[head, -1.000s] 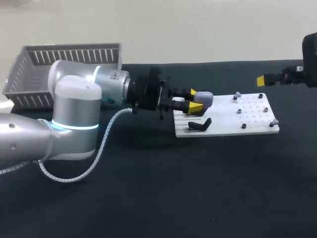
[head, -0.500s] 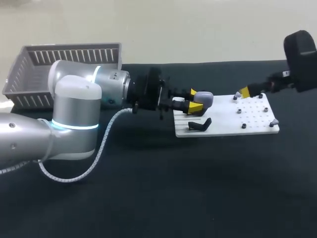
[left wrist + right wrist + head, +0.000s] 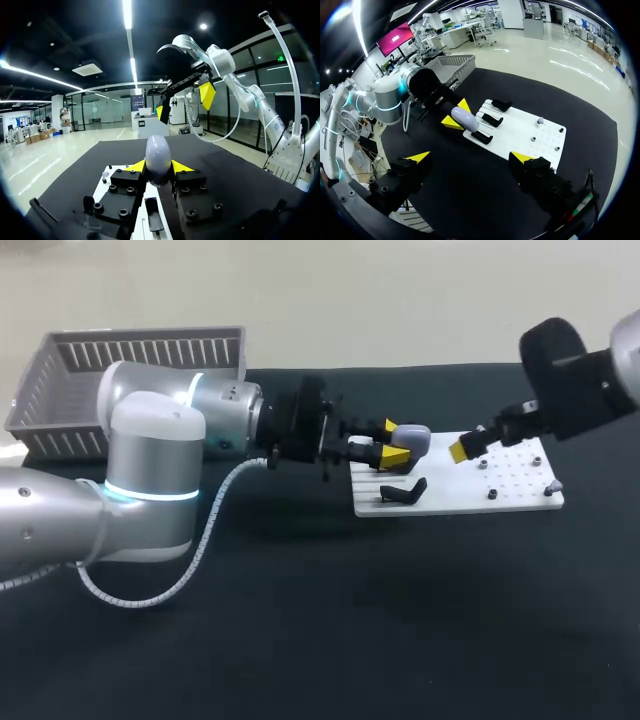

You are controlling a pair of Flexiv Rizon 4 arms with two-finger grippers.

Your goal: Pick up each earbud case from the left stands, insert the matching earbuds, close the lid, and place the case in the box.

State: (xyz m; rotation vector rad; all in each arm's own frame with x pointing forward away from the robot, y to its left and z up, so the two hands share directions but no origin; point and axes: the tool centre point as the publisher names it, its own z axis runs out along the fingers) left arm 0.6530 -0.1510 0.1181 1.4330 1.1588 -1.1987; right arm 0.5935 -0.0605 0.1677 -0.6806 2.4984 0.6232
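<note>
Earbud case [image 3: 410, 438] is sitting clamped between the left gripper [image 3: 392, 442] tips at the white board's [image 3: 520, 502] left end, likely being steadied for loading; the right gripper [image 3: 470, 157] is hovering spread wide over the board, while the earbuds are proving too small to make out

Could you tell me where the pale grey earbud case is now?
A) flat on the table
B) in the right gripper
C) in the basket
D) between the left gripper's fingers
D: the left gripper has both yellow tips against the earbud case.
</note>
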